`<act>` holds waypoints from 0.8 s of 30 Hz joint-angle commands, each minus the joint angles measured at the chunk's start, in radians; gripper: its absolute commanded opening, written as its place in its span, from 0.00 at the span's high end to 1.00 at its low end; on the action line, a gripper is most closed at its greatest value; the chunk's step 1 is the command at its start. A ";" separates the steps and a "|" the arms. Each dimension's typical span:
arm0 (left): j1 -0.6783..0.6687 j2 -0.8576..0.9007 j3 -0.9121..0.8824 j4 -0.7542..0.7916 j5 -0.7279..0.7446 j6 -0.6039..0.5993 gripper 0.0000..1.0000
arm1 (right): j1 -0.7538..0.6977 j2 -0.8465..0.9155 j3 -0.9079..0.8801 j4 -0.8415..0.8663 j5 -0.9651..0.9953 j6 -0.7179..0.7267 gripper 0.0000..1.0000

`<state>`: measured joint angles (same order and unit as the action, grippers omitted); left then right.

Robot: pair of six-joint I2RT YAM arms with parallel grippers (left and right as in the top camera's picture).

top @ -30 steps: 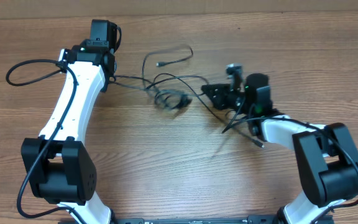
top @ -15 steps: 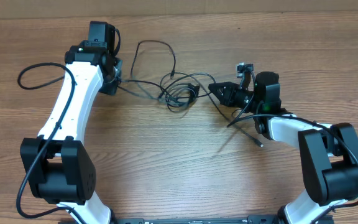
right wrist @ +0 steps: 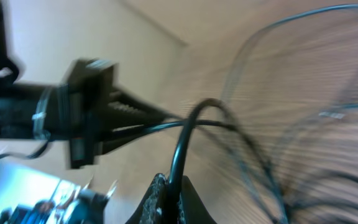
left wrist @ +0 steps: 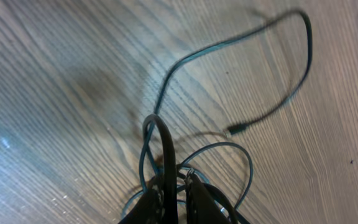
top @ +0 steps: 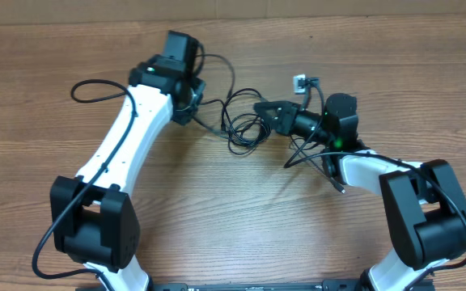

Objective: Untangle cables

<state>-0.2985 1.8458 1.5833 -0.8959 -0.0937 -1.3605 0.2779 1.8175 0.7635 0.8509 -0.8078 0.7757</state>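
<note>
Jaws pinch cables (left wrist: 166, 149), plug end (left wrist: 236, 129) clear at left wrist

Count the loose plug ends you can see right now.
2. The left plug lies ahead of the left claw; the right plug lies beside the right arm. More may be hidden in the tangle.

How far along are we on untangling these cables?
Nothing looks finished. The thin black cables sit bunched in overlapping loops between the two arms. In hand: the left claw and the right claw each pinch a strand on opposite sides of the bunch. One plug end lies free on the wooden table. Left to do: pulling every cord clear of the others.
</note>
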 commanded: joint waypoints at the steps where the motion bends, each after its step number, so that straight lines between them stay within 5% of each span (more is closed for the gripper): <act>1: -0.013 -0.002 -0.005 0.000 -0.113 0.015 0.89 | 0.004 -0.005 0.010 0.114 -0.082 0.019 0.96; 7: -0.002 0.000 -0.005 -0.098 -0.247 0.015 0.95 | -0.056 -0.005 0.010 0.243 -0.114 0.069 0.96; 14: 0.037 0.000 -0.006 -0.224 -0.245 0.014 0.92 | -0.157 -0.005 0.010 -0.095 -0.037 0.064 0.96; 19: 0.060 0.000 -0.006 -0.234 -0.157 0.015 0.96 | -0.206 -0.005 0.010 -0.509 0.197 0.062 0.96; 24: 0.057 0.000 -0.006 -0.214 -0.107 0.015 0.96 | -0.204 -0.005 0.010 -0.557 0.198 0.038 0.93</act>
<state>-0.2398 1.8458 1.5799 -1.1168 -0.2386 -1.3563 0.0719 1.8175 0.7685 0.2836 -0.6567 0.8375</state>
